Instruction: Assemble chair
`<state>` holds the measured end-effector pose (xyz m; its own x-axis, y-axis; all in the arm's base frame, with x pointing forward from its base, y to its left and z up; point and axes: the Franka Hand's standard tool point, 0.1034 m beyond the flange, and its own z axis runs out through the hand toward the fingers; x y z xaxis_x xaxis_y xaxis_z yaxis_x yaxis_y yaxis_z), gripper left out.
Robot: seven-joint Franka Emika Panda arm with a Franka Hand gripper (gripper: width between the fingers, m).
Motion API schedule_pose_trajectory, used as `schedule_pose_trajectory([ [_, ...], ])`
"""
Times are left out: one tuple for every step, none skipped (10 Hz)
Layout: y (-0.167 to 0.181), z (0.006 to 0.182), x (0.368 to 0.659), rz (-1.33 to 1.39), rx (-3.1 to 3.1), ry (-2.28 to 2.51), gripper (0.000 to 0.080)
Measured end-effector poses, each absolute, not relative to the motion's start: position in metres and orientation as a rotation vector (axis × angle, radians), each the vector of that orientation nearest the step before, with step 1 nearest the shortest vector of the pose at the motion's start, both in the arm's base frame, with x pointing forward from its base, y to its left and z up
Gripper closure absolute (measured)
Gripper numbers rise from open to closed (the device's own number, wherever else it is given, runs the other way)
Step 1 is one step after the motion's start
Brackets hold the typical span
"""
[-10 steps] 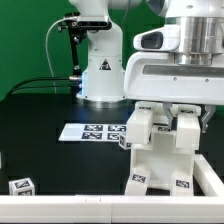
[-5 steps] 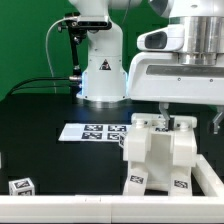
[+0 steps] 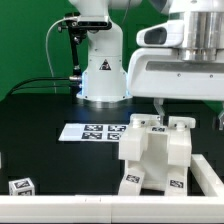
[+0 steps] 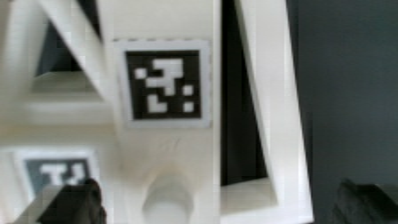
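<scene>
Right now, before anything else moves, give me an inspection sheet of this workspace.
Surface: matte black tabletop.
Job's things: chunky white plastic chair body with square tags, standing under the arm; small white tagged piece lying apart at the exterior view's left.
Clutter: nothing seen; only the flat white marker board behind the chair.
Jaws: open, one at the middle of the chair's top, the other out past its end, not gripping.
Cables: black cable hanging beside the white robot base.
Surroundings: green backdrop.

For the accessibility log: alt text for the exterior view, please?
A white pincer hangs open just over a part-built white chair standing on a black table. Behind lies the marker board; a small tagged piece sits toward the exterior view's left.
</scene>
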<state>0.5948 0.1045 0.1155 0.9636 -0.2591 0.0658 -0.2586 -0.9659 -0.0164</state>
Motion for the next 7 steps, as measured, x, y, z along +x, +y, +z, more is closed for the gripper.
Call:
schedule_pose_trajectory([
  [0.102, 0.128, 0.593, -0.083, -3.101, 0.408, 0.0151],
  [0.096, 0.144, 0.592, -0.068, -3.097, 0.369, 0.0151],
  [0.083, 0.167, 0.59, -0.054, -3.093, 0.311, 0.0151],
  [0.068, 0.184, 0.588, -0.059, -3.088, 0.287, 0.0151],
  [0.06, 0.189, 0.588, -0.074, -3.096, 0.29, 0.0151],
  [0.062, 0.186, 0.587, -0.066, -3.099, 0.285, 0.0151],
  [0.062, 0.185, 0.587, -0.065, -3.099, 0.285, 0.0151],
])
